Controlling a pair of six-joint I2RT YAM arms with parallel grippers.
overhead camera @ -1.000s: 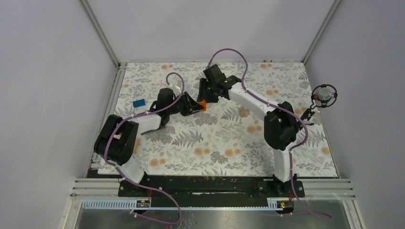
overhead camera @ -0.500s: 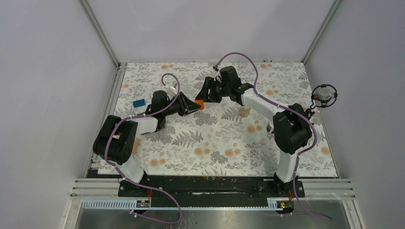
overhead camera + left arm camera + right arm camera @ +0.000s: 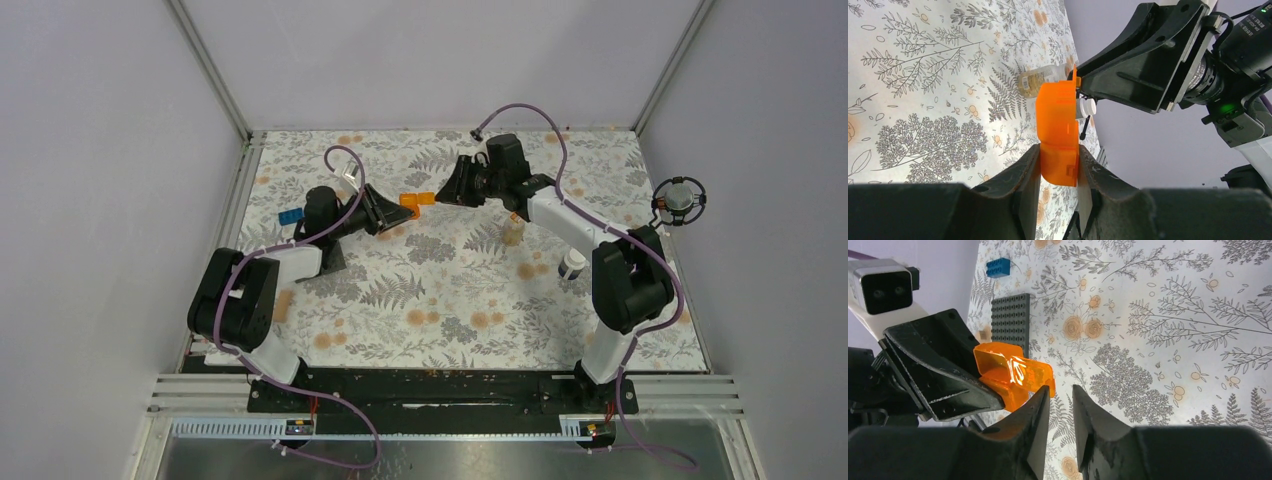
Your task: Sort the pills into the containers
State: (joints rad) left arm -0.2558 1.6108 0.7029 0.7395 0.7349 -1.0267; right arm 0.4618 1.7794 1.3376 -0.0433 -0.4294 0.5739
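Observation:
The translucent orange hinged-lid box (image 3: pixel 1058 130) is held off the table, my left gripper (image 3: pixel 1059 150) shut on its lower half, and its lid stands swung open. In the top view the box (image 3: pixel 413 200) hangs between both arms. My right gripper (image 3: pixel 1060 390) is at the lid's edge with a narrow gap and nothing between its fingers; its left fingertip is beside the box (image 3: pixel 1013 375). A clear tan bottle (image 3: pixel 513 233) lies on the cloth, with a white-and-dark little bottle (image 3: pixel 573 264) further right. Tan pills show inside the clear bottle.
A dark grey studded plate (image 3: pixel 1010 322) and a blue brick (image 3: pixel 998 267) lie at the left, below my left arm. A round black-and-white device (image 3: pixel 680 200) sits at the right edge. Frame posts and walls bound the flowered cloth.
My left gripper has lifted the orange box up and toward the back. My right gripper has drawn back to the right of the box and its jaws have narrowed.

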